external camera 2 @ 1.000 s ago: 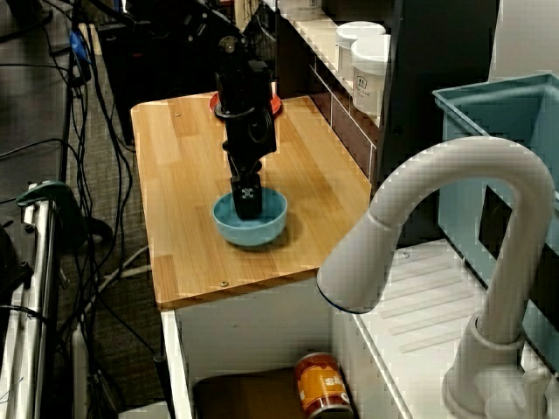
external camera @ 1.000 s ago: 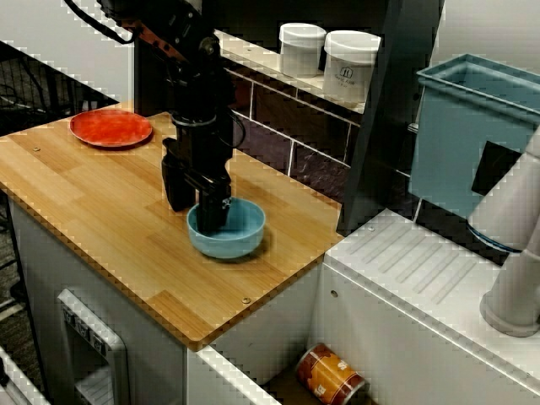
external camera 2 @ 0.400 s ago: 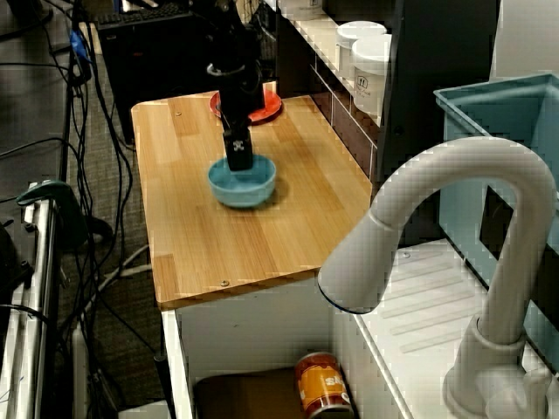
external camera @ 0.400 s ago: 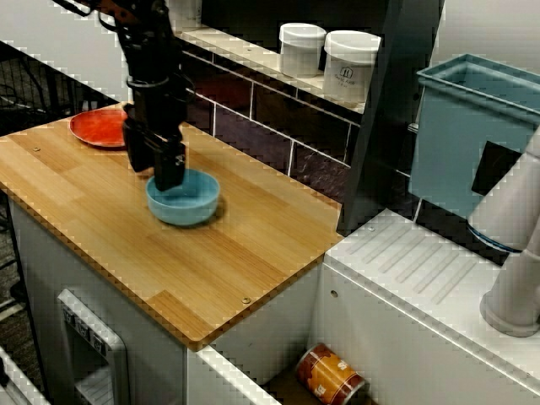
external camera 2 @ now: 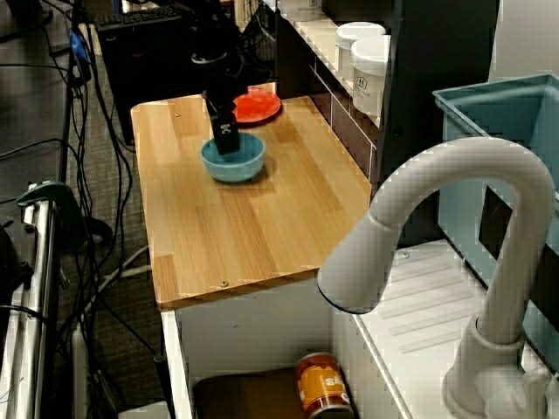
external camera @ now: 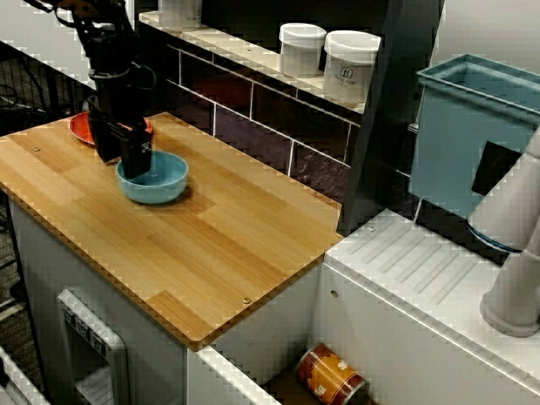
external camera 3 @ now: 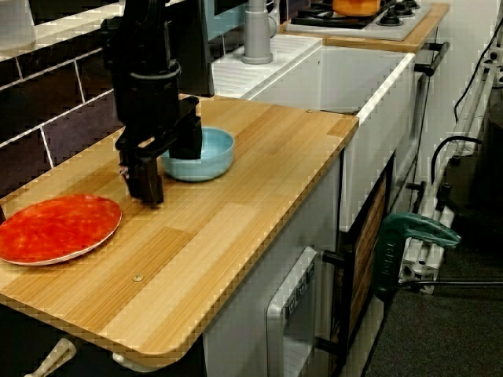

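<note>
At the plate end of the wooden counter [external camera: 236, 245], a blue bowl [external camera: 160, 181] is under the open gripper [external camera: 123, 160], which is lowered over the rim on the side nearest the red plate [external camera 3: 59, 228]. In the view from the counter's end, one finger is seen inside the bowl and the other outside it, so the fingers are judged to be open around the bowl's wall. The bowl appears to sit on the wood. The plate lies just beside the outer finger, apart from the bowl. Were the bowl pinched at one point of its rim only, it could be tilted or swung by its own weight if raised, and the smooth wall could be lost from the pads. The plate could be struck or pushed by the outer finger or by the bowl's edge if the gripper is carried further that way. The wood could also be scraped if the outer fingertip is kept this low.
</note>
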You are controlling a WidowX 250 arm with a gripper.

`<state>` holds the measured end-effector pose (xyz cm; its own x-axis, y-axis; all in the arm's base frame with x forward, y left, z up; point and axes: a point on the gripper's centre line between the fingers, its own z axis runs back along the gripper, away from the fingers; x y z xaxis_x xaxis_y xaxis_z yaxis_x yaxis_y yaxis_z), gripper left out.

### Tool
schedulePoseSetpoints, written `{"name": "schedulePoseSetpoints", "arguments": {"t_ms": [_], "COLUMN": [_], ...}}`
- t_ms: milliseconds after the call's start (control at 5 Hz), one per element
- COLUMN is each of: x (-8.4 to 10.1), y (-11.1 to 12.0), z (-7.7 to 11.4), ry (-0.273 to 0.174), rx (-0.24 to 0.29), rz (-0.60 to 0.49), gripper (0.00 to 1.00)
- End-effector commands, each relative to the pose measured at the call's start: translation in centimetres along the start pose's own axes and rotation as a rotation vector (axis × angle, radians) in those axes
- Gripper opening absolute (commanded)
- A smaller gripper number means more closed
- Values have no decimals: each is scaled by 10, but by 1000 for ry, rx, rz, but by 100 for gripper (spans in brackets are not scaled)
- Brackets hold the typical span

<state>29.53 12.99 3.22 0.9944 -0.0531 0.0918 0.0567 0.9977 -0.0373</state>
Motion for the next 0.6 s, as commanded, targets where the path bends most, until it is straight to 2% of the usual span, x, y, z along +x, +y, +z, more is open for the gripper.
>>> {"name": "schedulePoseSetpoints", "arguments": {"t_ms": [0,400], "x": [1,2], "y": [18,24], "z": [11,19], "ry": [-20,-13], "rx": [19,-17], "rz": [-17,10], "gripper": [100,100]}}
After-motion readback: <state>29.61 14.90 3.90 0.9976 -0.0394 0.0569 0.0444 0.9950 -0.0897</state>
